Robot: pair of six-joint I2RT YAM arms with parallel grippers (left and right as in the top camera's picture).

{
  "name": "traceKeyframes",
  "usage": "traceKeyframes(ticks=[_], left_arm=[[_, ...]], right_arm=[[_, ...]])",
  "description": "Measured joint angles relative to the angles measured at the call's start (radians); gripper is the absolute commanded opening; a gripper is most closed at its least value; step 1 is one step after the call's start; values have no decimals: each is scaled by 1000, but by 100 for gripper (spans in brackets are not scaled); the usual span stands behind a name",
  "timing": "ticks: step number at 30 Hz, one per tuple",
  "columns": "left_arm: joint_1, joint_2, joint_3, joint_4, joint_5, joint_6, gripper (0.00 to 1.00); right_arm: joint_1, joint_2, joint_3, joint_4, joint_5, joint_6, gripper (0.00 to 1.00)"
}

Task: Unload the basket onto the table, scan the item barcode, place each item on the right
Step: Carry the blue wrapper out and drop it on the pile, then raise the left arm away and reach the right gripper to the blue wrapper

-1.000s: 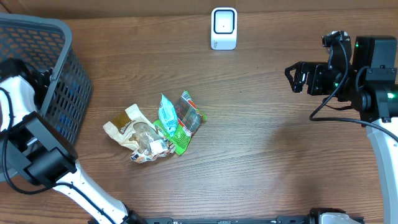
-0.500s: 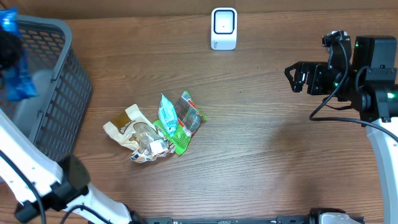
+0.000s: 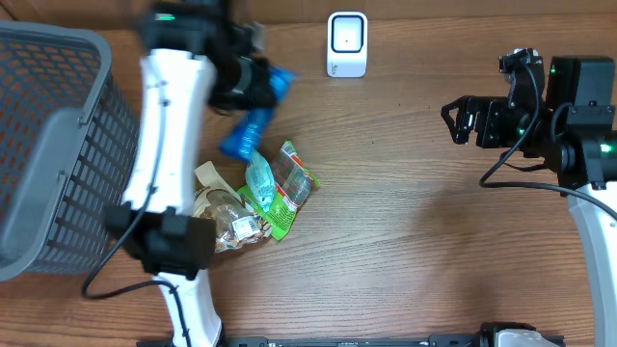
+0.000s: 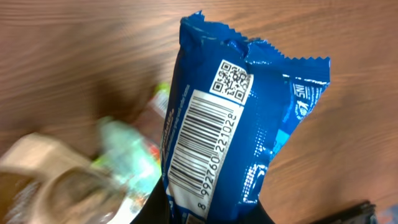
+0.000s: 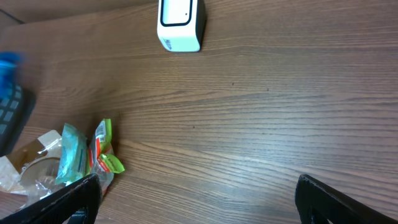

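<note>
The left arm [image 3: 169,125] has swung out of the grey mesh basket [image 3: 58,116] over the wooden worktop [image 3: 405,222]. The left pincer [image 3: 251,87], blurred overhead and cut off in the wrist view, clamps the blue foil snack packet [image 4: 230,118] near the white box scanner [image 3: 347,43]. The packet's long axis runs away from the pincer, barcode [image 4: 202,152] facing the wrist camera. The right pincer [image 3: 455,120] stands wide, empty.

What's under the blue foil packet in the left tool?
Mostly brown wooden table, plus the blurred pile of green and beige snack packets alongside. Whatever lies directly behind the blue foil packet is covered.
</note>
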Motion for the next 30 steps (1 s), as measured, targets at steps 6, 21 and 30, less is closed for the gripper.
traceKeyframes(ticks=[6, 21, 30], left_arm=[[-175, 132, -187, 95, -8, -106, 4], [-257, 176, -278, 168, -37, -591, 100], [-234, 182, -185, 85, -44, -573, 98]], right_arm=[[0, 0, 0, -4, 0, 0, 100], [0, 0, 0, -21, 0, 0, 100], [0, 16, 0, -15, -60, 53, 100]])
